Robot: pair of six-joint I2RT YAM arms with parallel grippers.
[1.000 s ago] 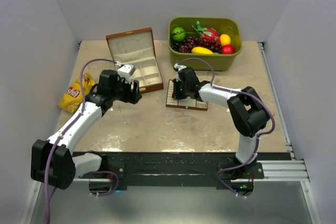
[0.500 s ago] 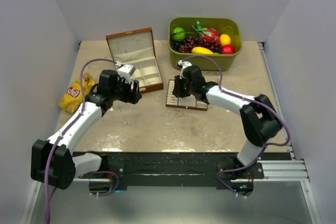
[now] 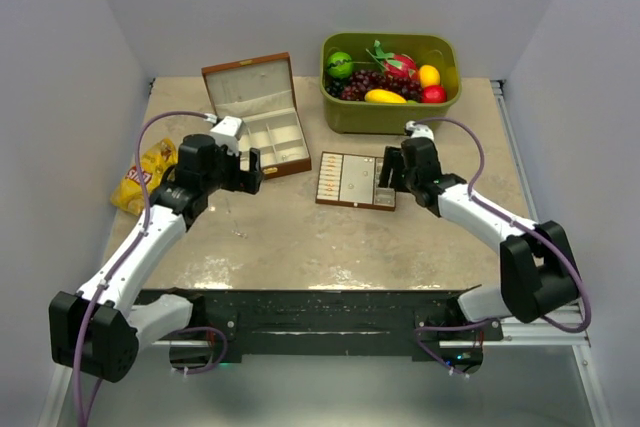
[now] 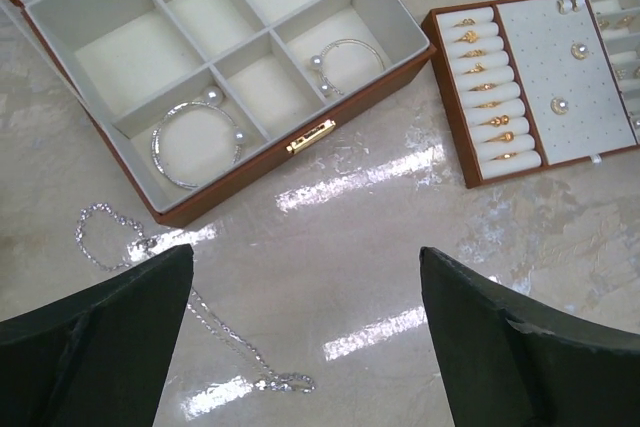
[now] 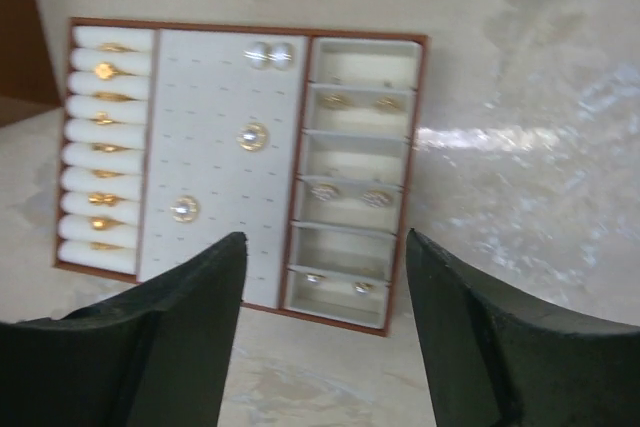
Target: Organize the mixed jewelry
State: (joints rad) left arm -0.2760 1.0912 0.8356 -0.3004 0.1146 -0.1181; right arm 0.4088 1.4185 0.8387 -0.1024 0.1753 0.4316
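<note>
Stone-patterned table [image 3: 300, 237] is shared by a green bin [image 3: 385, 119] of fruit at the far edge, the brown wooden box [image 3: 248, 87] standing open to its left, and the cream tray [image 5: 210, 87] laid between the two arms. A yellow snack bag [image 3: 143, 179] is seen near the left wall.

The left gripper [image 4: 305, 257] is held above bare table in front of the box, its fingers spread as wide as they go and nothing caught between them. The right gripper [image 5: 325, 237] is held over the right edge of the tray, fingers well apart and likewise empty.

Of the jewelry, one wire hoop [image 4: 156, 147] is lodged in a front compartment of the box and a second hoop [image 4: 350, 42] two compartments to its right. The fine chain [image 4: 225, 330] is strewn loose on the table, just in front of the box and partly under the left finger. Gold rings [image 4: 482, 82] are slotted in the tray's rolls, and studs [image 5: 253, 135] are pinned on its middle panel.

The chain is judged to be the piece in hand. A straight descent and a pinch flat against the glossy surface would be called for, then a lift over the box's front wall, which stands just beside the chain's far end. Open table is offered between box and tray, while the bin closes off the room behind the tray.
</note>
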